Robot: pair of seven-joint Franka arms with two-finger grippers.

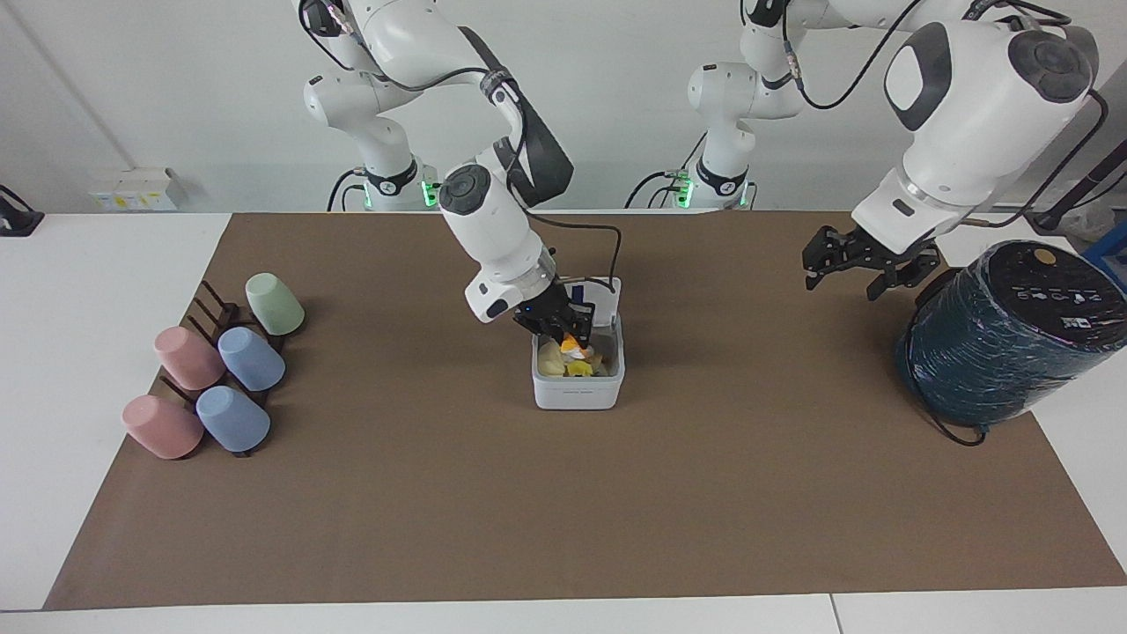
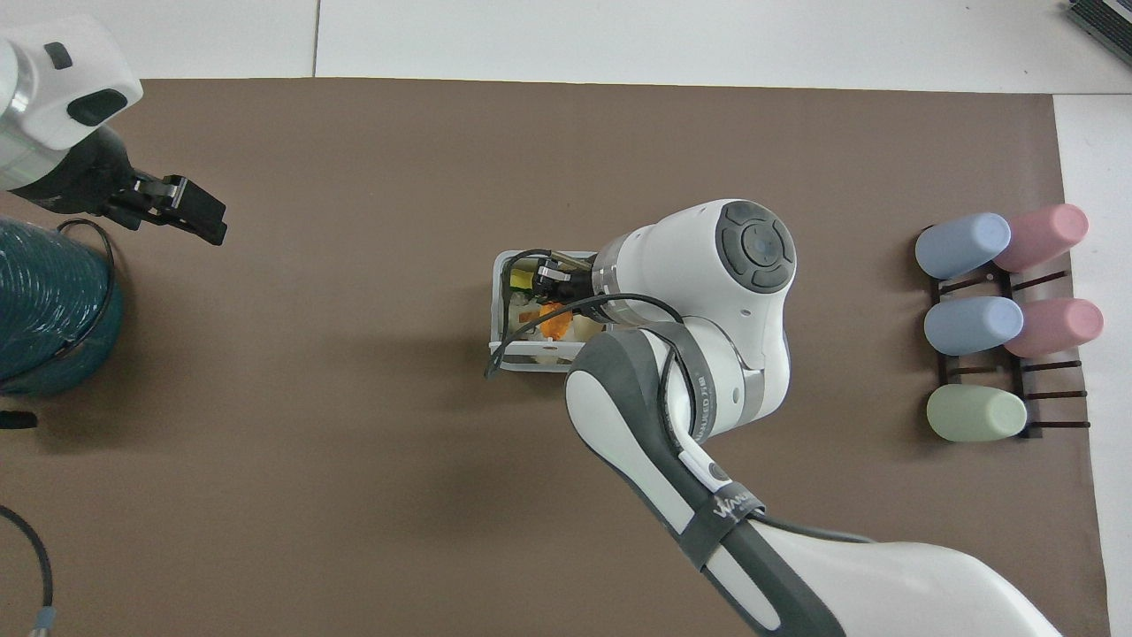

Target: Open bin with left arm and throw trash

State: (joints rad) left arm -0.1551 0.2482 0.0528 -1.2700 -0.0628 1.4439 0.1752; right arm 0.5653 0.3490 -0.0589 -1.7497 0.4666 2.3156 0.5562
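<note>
While the bin (image 1: 578,387) stands lid-up at mid-bench, the right tool (image 1: 563,330) reaches down into it.

Clenched on the orange piece (image 1: 571,343), the right tool holds it just above the cream lump (image 1: 552,358) and the yellow piece (image 1: 578,369) lying inside the bin; the orange piece also shows from overhead (image 2: 555,324); the left tool (image 1: 858,264) hangs released, fingers apart, over the brown mat (image 1: 563,493) just beside the dark teal cylinder (image 1: 1012,335) at the left arm's end of the bench; pink, blue and green cups (image 1: 251,359) lie on a rack at the right arm's end.
</note>
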